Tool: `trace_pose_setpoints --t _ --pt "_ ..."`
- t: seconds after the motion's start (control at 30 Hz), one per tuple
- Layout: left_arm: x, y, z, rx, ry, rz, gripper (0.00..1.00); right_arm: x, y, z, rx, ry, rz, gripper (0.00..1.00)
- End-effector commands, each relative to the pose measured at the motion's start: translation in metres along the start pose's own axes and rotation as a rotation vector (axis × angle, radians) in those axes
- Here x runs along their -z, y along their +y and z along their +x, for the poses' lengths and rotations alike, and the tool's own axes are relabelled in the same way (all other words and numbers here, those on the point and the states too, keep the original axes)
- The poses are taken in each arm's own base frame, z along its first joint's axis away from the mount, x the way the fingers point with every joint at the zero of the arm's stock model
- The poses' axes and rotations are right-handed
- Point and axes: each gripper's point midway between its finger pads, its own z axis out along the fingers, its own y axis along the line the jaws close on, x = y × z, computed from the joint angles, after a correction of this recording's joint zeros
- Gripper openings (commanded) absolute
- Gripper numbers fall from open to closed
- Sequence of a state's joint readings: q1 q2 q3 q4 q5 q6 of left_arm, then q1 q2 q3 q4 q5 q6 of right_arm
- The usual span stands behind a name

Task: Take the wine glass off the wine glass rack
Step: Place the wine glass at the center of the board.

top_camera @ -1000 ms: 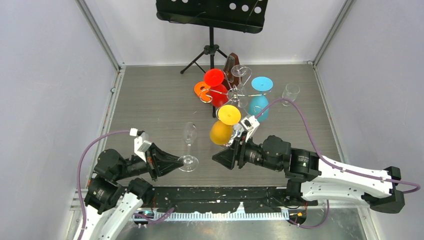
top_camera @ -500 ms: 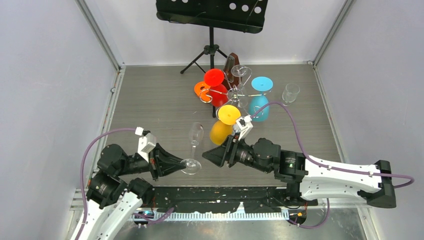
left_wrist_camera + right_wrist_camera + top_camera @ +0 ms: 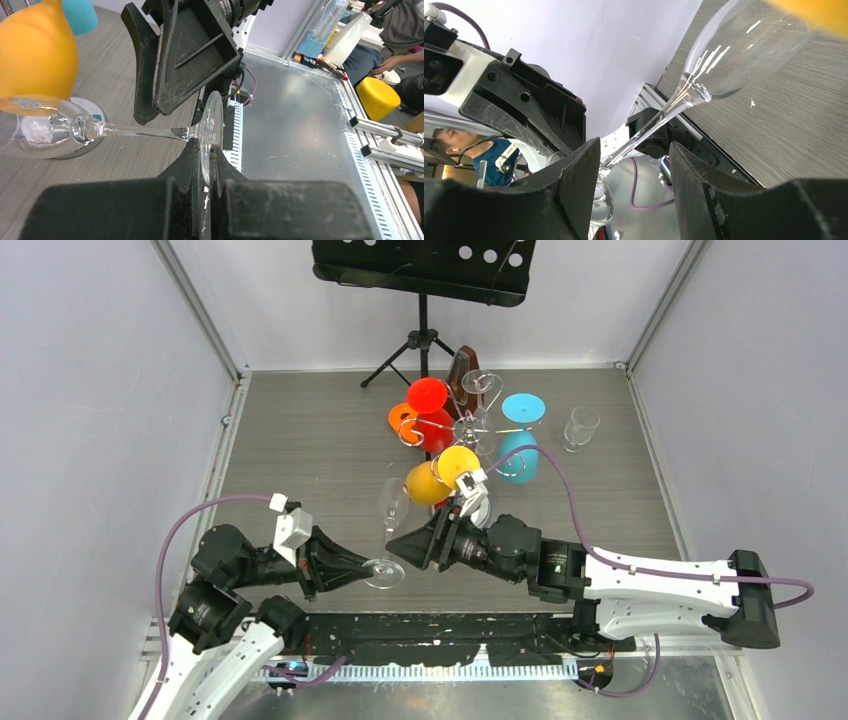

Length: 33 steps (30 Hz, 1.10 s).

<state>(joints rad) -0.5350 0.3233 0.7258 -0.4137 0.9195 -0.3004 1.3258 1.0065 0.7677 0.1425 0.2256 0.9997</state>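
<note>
The clear wine glass (image 3: 391, 508) is held tilted over the near part of the table (image 3: 300, 440), well apart from the wine glass rack (image 3: 470, 426) at the rear centre. Its foot is clamped edgewise between the closed jaws of the left gripper (image 3: 205, 150). The stem is just ahead of the open jaws of the right gripper (image 3: 631, 150).
</note>
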Motion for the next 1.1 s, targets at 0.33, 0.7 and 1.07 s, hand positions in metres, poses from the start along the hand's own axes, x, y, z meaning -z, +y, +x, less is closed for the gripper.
trace_pose_setpoints --t 0.33,0.7,1.07 --pt "0.003 -0.009 -0.031 -0.169 -0.081 0.014 0.0 -0.007 0.024 0.005 -0.059 0.008 -0.047 0.59" --pt "0.009 -0.001 -0.036 -0.179 -0.073 -0.076 0.0 0.027 0.011 -0.018 0.007 -0.073 0.022 0.6" --pt "0.017 -0.014 -0.06 -0.094 -0.097 -0.111 0.0 0.067 0.017 -0.04 0.162 -0.069 0.039 0.64"
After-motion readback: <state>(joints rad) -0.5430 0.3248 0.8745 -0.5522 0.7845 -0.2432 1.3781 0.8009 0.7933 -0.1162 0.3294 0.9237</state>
